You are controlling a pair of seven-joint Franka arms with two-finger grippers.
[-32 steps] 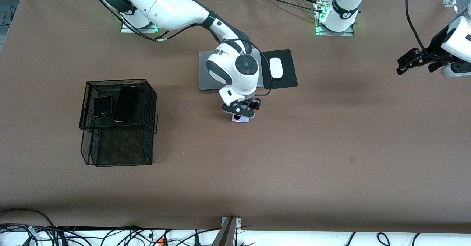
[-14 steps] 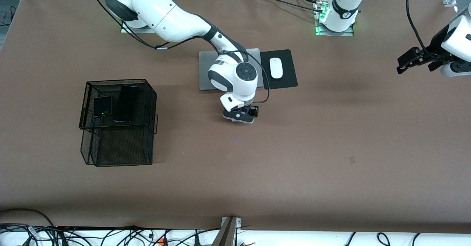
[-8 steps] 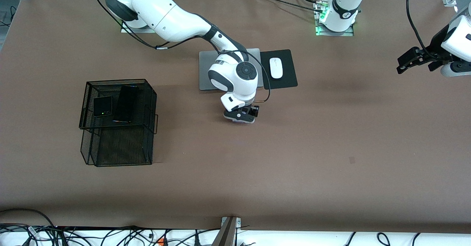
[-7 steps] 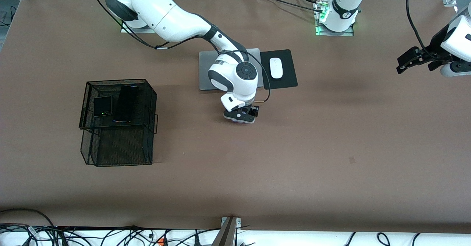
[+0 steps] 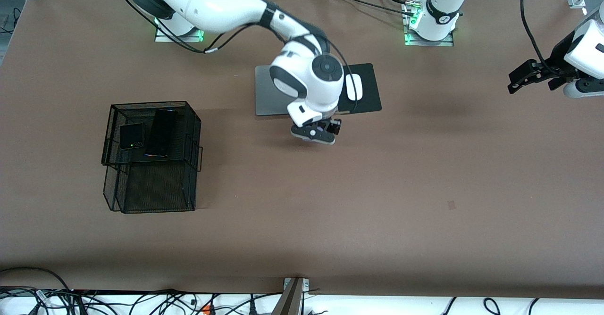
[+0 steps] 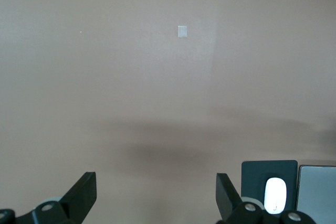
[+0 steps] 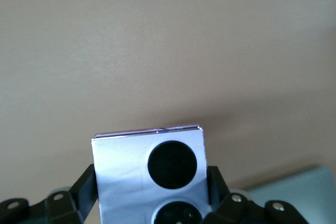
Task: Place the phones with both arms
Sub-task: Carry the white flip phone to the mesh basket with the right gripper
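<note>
The small lavender-white phone (image 7: 149, 174) with two round black lenses sits between the fingers (image 7: 86, 182) of my right gripper (image 7: 151, 182), which is shut on its sides. In the front view that gripper (image 5: 314, 136) hangs over the bare table just off the silver laptop (image 5: 271, 93), and only a sliver of the phone shows under it. A small squarish black folded phone (image 5: 131, 136) and a long slim black phone (image 5: 162, 132) lie on the top tray of a black mesh basket (image 5: 155, 187). My left gripper (image 5: 519, 81) waits open over the left arm's end of the table, empty (image 6: 156, 184).
A white mouse (image 5: 355, 87) lies on a black pad (image 5: 368, 103) beside the laptop, partly under the right arm's cable. The mouse (image 6: 275, 195) also shows in the left wrist view. The basket stands toward the right arm's end of the table.
My right gripper closed on the lavender-white phone on the table, then rose with it and shifted toward the laptop. The left arm has not moved.
</note>
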